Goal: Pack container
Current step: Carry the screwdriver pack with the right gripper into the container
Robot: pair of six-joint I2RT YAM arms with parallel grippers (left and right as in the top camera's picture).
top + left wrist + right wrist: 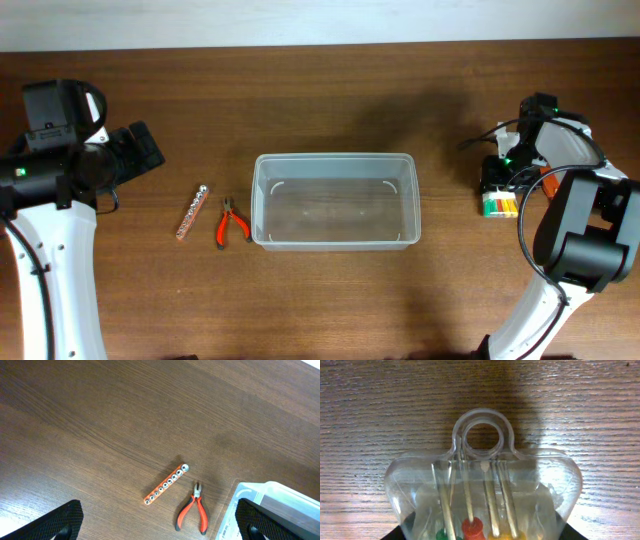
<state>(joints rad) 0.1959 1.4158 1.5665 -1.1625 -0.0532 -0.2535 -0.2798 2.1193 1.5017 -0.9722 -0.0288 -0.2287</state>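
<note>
The container (pixel 335 158) is a clear rectangular tub, empty, at the table's middle; its corner shows in the left wrist view (pixel 265 492). Left of it lie red-handled pliers (pixel 232 222) (pixel 194 510) and an orange strip of sockets (pixel 192 211) (pixel 166 483). My left gripper (pixel 140 150) (pixel 160 524) is open and empty, held high over the table to the left of these tools. My right gripper (pixel 497 180) (pixel 482 534) is at the far right, its fingers closed on the sides of a clear screwdriver pack (pixel 500 206) (pixel 485 475) that rests on the table.
The wooden table's far edge meets a white wall at the top of the overhead view. Bare wood lies between the container and the right gripper.
</note>
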